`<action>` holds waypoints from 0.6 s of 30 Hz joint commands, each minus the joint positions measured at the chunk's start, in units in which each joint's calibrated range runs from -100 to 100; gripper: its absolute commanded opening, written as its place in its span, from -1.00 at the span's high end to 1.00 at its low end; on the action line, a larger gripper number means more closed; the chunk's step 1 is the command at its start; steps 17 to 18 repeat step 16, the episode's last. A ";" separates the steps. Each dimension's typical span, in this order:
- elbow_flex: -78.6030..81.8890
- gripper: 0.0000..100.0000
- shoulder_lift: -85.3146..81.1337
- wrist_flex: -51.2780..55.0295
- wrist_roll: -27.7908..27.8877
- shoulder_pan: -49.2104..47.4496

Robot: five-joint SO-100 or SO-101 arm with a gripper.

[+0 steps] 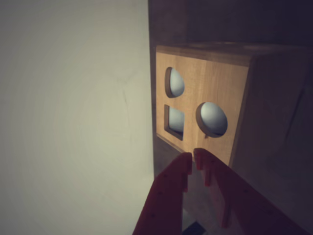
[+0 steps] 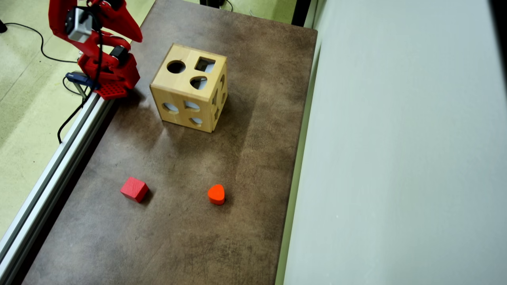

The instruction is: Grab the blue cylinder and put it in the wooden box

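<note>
The red plastic robot arm point(image 2: 99, 43) has chunky printed segments, a small grey-and-black camera block point(image 2: 77, 24) fixed near its upper end, black cables trailing off it, and a ribbed red base. Its red two-finger tool point(image 1: 193, 157) shows small screw holes.

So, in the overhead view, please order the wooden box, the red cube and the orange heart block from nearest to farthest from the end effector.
1. Wooden box, just right of the arm.
2. Red cube, lower left.
3. Orange heart block, lower centre.
The end effector itself shows in both views, beside the box.
</note>
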 commanded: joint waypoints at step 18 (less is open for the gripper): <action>0.12 0.97 -16.77 -0.31 0.93 6.86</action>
